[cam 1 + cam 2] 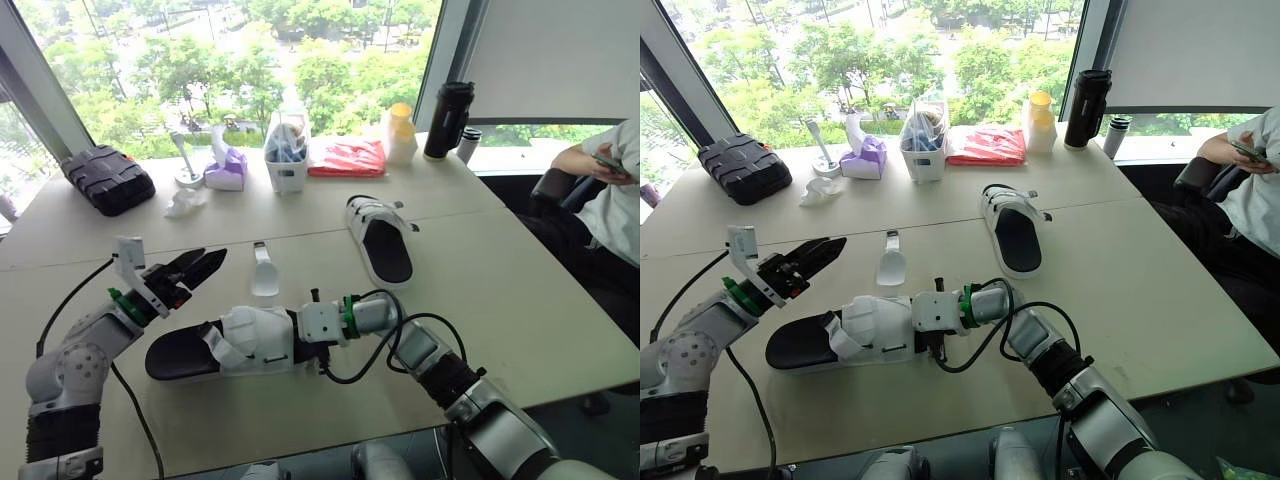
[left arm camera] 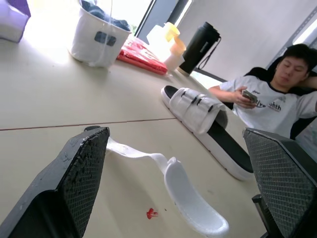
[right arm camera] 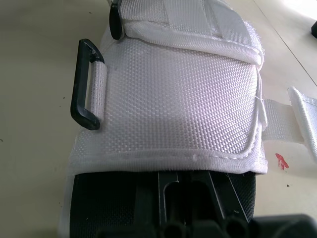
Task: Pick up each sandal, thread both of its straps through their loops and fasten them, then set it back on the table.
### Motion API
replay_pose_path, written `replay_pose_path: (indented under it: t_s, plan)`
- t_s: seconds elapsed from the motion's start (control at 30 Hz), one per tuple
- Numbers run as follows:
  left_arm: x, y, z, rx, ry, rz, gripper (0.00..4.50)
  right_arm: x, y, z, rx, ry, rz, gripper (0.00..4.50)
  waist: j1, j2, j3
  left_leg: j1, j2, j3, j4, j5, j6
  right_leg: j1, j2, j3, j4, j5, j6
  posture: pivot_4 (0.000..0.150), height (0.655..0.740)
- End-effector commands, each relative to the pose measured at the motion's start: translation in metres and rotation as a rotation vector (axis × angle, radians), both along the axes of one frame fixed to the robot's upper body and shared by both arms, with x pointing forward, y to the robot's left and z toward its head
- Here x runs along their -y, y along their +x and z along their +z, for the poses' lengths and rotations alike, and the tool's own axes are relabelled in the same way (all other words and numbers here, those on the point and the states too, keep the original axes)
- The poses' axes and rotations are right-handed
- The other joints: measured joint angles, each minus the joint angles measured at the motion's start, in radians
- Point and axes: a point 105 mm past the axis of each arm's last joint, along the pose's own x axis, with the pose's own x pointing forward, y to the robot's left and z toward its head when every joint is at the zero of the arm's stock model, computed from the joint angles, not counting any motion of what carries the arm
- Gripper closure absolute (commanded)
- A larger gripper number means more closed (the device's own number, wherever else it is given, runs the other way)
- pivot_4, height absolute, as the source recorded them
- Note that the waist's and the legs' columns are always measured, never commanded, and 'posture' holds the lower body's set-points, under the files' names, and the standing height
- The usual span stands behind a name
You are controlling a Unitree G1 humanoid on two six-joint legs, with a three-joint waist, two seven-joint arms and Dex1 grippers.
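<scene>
Left gripper (image 1: 212, 257), fingers spread and empty, hovers beside the near sandal (image 1: 235, 342), whose white upper meets the right gripper (image 1: 302, 335), grasp indeterminable.

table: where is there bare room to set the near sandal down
Widest bare patch: right of the far sandal, out to the table edge. Another lies between the black case and the left tool. Crowded: the window row, tissue box to black flask, and around the shoehorn.
</scene>
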Motion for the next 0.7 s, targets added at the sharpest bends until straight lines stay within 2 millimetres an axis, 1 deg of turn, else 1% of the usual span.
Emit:
replay_pose_path:
  t_s: [0.03, 0.17, 0.27, 0.33, 0.43, 0.5, 0.6, 0.7]
  plan:
    - [0.003, -0.028, 0.001, -0.049, 0.038, -0.118, 0.05, 0.011, -0.001, -0.027, -0.054, -0.099, -0.031, 4.5, -0.001, 0.0, 0.0, 0.0, 0.0, 0.0, 0.0, 0.0, 0.0, 0.0, 0.0, 0.0, 0.0, 0.0, 0.0, 0.15, 0.74]
    - [-0.005, -0.053, -0.013, -0.142, 0.036, -0.115, 0.05, 0.011, -0.002, -0.027, -0.052, -0.1, -0.031, 4.5, 0.002, 0.0, 0.0, 0.0, 0.0, -0.001, -0.001, 0.0, 0.0, 0.0, -0.001, 0.0, 0.0, -0.003, -0.001, 0.15, 0.74]
    - [-0.008, -0.065, -0.024, -0.178, 0.043, -0.103, 0.05, 0.011, -0.002, -0.027, -0.053, -0.097, -0.032, 4.5, 0.004, 0.0, 0.0, 0.0, 0.0, -0.001, 0.0, 0.0, 0.0, 0.0, -0.001, 0.0, 0.0, -0.004, 0.0, 0.15, 0.74]
    - [-0.011, -0.073, -0.038, -0.204, 0.075, -0.091, 0.05, 0.01, -0.002, -0.027, -0.055, -0.095, -0.03, 4.5, 0.003, 0.0, 0.0, 0.0, 0.0, -0.001, 0.0, 0.0, 0.0, 0.0, -0.001, 0.0, 0.0, -0.005, 0.0, 0.15, 0.74]
    - [-0.011, -0.079, -0.052, -0.22, 0.126, -0.088, 0.05, 0.009, -0.003, -0.028, -0.055, -0.095, -0.026, 4.5, 0.003, 0.0, 0.0, 0.0, 0.0, 0.0, -0.001, 0.0, 0.0, 0.0, -0.001, 0.0, 0.0, -0.005, 0.0, 0.15, 0.74]
    - [-0.01, -0.083, -0.056, -0.227, 0.125, -0.092, 0.05, 0.008, -0.003, -0.028, -0.053, -0.096, -0.024, 4.5, 0.004, 0.0, 0.0, 0.0, 0.0, 0.0, -0.001, 0.0, 0.0, 0.0, -0.001, 0.0, -0.001, -0.005, 0.0, 0.15, 0.74]
    - [-0.01, -0.085, -0.055, -0.234, 0.086, -0.073, 0.05, 0.008, -0.002, -0.027, -0.051, -0.096, -0.024, 4.5, 0.004, 0.0, 0.0, 0.0, 0.001, 0.0, -0.001, 0.0, 0.0, 0.0, -0.001, 0.0, 0.0, -0.005, 0.0, 0.15, 0.74]
    - [-0.009, -0.092, -0.05, -0.285, -0.088, -0.055, 0.05, 0.009, -0.002, -0.028, -0.049, -0.099, -0.025, 4.5, 0.003, 0.0, 0.0, 0.0, 0.001, -0.001, -0.001, 0.0, 0.0, 0.0, -0.001, 0.0, -0.001, -0.005, 0.0, 0.15, 0.74]
